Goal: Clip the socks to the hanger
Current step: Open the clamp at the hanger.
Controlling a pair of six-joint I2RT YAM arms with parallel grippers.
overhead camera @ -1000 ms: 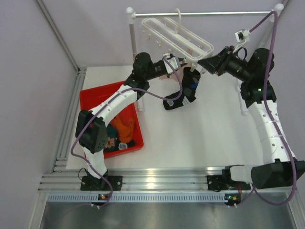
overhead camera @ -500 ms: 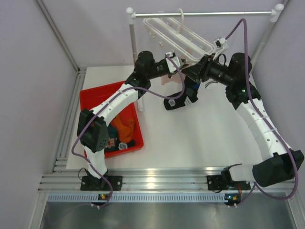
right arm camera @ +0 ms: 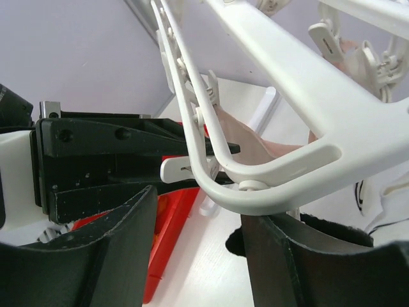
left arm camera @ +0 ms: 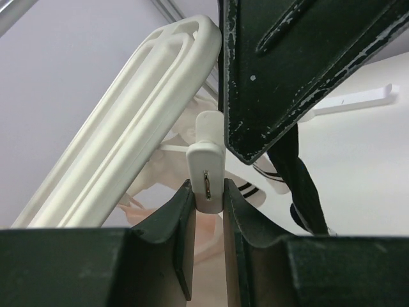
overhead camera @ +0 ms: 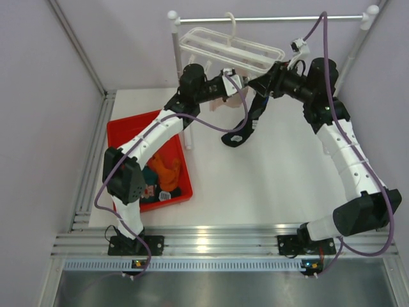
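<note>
The white grid hanger (overhead camera: 231, 52) hangs by its hook from the rail. My left gripper (overhead camera: 234, 86) is under its near edge. In the left wrist view the left gripper (left arm camera: 208, 189) is shut on a small white clip (left arm camera: 208, 167) that dangles from the hanger frame (left arm camera: 121, 137). My right gripper (overhead camera: 260, 83) is close on the right. In its own view the right gripper (right arm camera: 198, 210) is open, with the hanger's corner (right arm camera: 281, 185) above the gap. A black sock with a blue patch (overhead camera: 245, 125) dangles below both grippers; its top is hidden. It also shows in the left wrist view (left arm camera: 300, 192).
A red bin (overhead camera: 131, 128) at the left holds an orange sock (overhead camera: 167, 169) and a teal sock (overhead camera: 150, 185). The metal rail (overhead camera: 275, 18) on white posts spans the back. A pale peach cloth (right arm camera: 255, 137) hangs from the hanger. A white striped sock (left arm camera: 271, 184) shows behind the clip.
My right gripper has swung left and down to the hanger beside the left gripper. The hanger has shifted left along the rail. The black sock hangs in about the same place.
</note>
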